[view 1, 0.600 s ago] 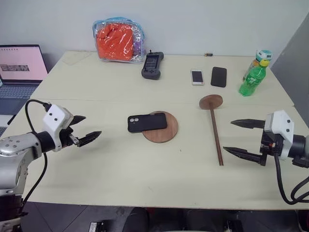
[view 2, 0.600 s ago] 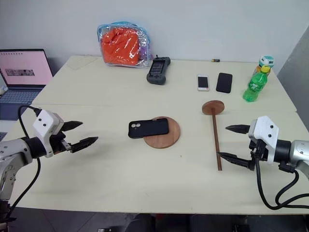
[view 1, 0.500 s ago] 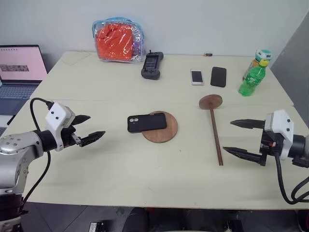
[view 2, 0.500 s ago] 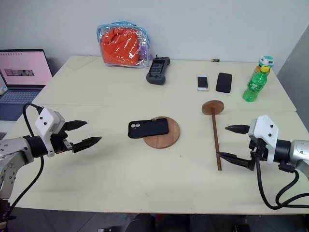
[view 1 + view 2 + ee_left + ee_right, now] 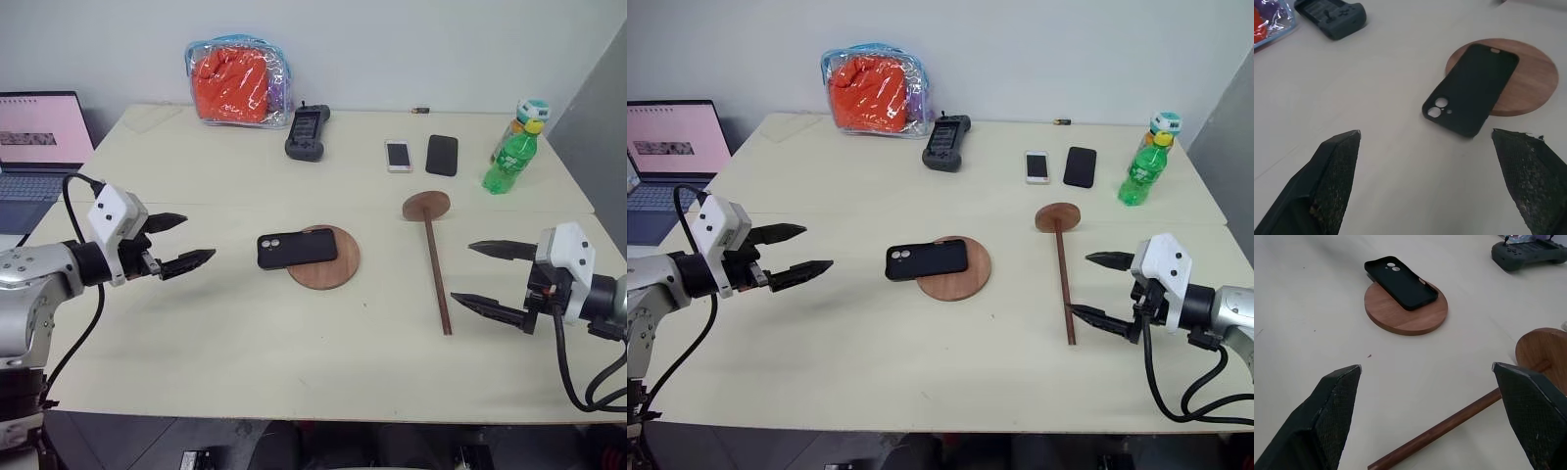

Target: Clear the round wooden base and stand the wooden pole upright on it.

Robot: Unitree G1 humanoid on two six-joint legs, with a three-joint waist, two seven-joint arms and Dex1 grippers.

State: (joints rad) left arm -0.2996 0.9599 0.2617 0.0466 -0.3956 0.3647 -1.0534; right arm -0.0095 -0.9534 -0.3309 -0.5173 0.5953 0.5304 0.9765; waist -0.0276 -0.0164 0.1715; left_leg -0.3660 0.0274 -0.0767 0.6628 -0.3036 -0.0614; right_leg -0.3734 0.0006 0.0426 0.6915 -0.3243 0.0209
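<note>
- I see the round wooden base (image 5: 328, 258) mid-counter (image 5: 245, 333), with a black phone case (image 5: 297, 250) lying across it and hanging off toward my left.
- The wooden pole (image 5: 435, 271) lies flat to the right of the base, apart from it, its small disc end farthest from me.
- My left tool (image 5: 184, 242) hovers wide open, empty, left of the case.
- My right tool (image 5: 487, 274) is spread open and empty, just beside the pole's near end.

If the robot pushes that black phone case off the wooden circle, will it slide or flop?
The phone case looks thin and flat, so it will probably slide easily. It already overhangs the wooden base, so it might tip off the edge.
</note>
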